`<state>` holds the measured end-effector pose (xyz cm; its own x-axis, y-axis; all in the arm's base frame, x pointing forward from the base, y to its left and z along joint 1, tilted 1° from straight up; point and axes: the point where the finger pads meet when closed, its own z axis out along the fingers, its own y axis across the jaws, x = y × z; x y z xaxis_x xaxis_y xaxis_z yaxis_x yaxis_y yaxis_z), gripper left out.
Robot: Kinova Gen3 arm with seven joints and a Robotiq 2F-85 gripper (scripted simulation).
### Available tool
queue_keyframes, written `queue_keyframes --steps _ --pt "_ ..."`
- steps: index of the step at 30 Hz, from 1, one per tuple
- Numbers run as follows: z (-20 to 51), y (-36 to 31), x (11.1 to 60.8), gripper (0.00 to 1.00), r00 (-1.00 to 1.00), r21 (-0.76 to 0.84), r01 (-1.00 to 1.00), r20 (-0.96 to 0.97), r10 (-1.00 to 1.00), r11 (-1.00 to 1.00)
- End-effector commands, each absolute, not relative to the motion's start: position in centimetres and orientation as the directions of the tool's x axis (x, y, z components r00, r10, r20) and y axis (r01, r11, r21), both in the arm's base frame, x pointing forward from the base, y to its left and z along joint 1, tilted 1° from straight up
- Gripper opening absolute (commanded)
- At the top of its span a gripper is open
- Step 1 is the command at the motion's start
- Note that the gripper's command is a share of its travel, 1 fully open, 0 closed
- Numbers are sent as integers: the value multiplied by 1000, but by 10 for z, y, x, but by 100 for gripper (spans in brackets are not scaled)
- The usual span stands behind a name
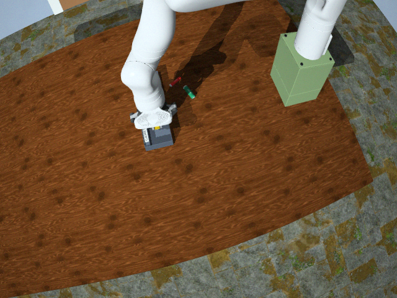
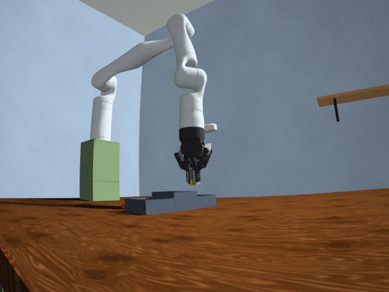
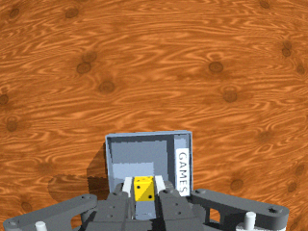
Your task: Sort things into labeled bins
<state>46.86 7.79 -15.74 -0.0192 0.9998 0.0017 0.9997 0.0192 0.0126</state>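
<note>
My gripper (image 3: 143, 188) is shut on a small yellow die (image 3: 142, 189) with dark pips. It hangs above the grey bin labelled GAMES (image 3: 148, 168), the end bin of a row of grey bins (image 1: 157, 137). In the side view the gripper (image 2: 192, 180) holds the die (image 2: 191, 182) a little above the bins (image 2: 171, 202). In the overhead view the arm hides most of the row, and a bit of yellow (image 1: 157, 128) shows under the wrist. A red cylinder (image 1: 175, 81) and a green cylinder (image 1: 189, 92) lie on the table beyond the bins.
The green pedestal (image 1: 300, 70) carrying the arm's base stands at the far right of the wooden table. A wooden shelf (image 2: 353, 95) hangs on the wall at the right of the side view.
</note>
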Motion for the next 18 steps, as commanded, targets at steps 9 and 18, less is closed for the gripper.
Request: queue_keyframes --steps 9,18 --pt "-178 77 469 11 -18 11 1000 1 1000 18" --pt "-192 77 469 11 -18 11 1000 1 1000 18"
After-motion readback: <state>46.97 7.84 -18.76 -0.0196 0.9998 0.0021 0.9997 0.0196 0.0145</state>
